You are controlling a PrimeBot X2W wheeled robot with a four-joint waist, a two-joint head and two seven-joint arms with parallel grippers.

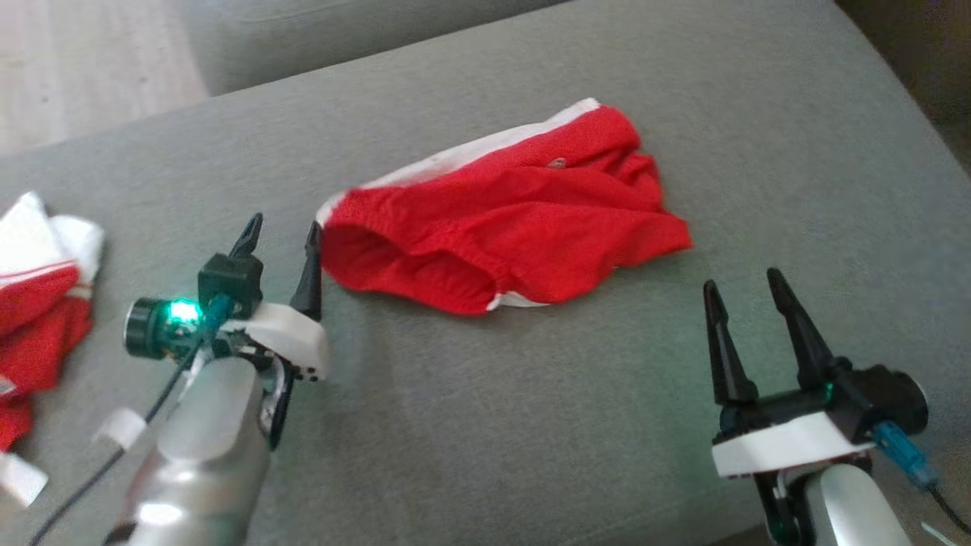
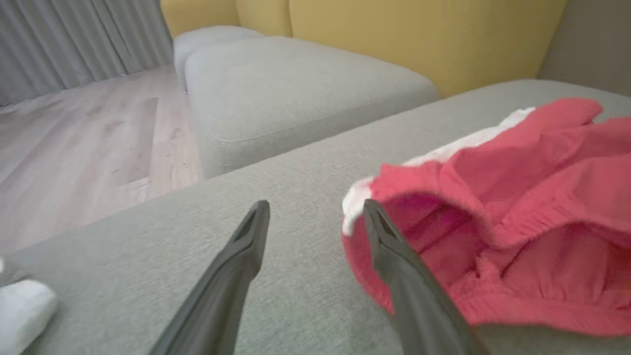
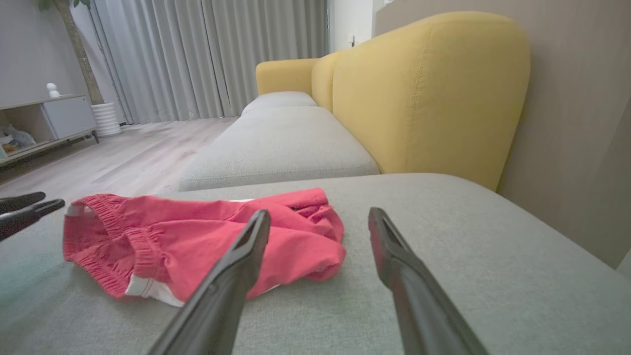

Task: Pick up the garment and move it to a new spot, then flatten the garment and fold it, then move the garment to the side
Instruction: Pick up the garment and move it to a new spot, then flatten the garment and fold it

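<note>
While the red shorts (image 1: 516,220) lie crumpled on the grey sofa cushion (image 1: 485,425), roughly at its middle in the head view, neither gripper holds anything. The left gripper (image 1: 284,225) sits low at the shorts' left end with its two dark fingers spread apart. Its inner finger stands just beside the white corner of the elastic waistband (image 1: 394,262), but whether it touches the cloth cannot be told. In the left wrist view that same finger crosses in front of the gaping waist opening, and the other finger is over bare cushion. The right gripper (image 1: 742,280) has its jaws wide apart too. It is on the near right of the cushion, apart from the shorts, with its fingers pointing toward the rumpled leg end. A white side stripe (image 1: 470,152) runs along the far edge of the shorts, and a smaller patch of white shows at the near hem. At the left edge of the cushion, well apart from the shorts, lies a heap of red and white cloth (image 1: 38,303). Beyond the cushion the right wrist view shows a yellow backrest (image 3: 424,98), a second grey cushion (image 3: 281,153), a wooden floor (image 3: 133,153) and grey curtains (image 3: 212,54).
</note>
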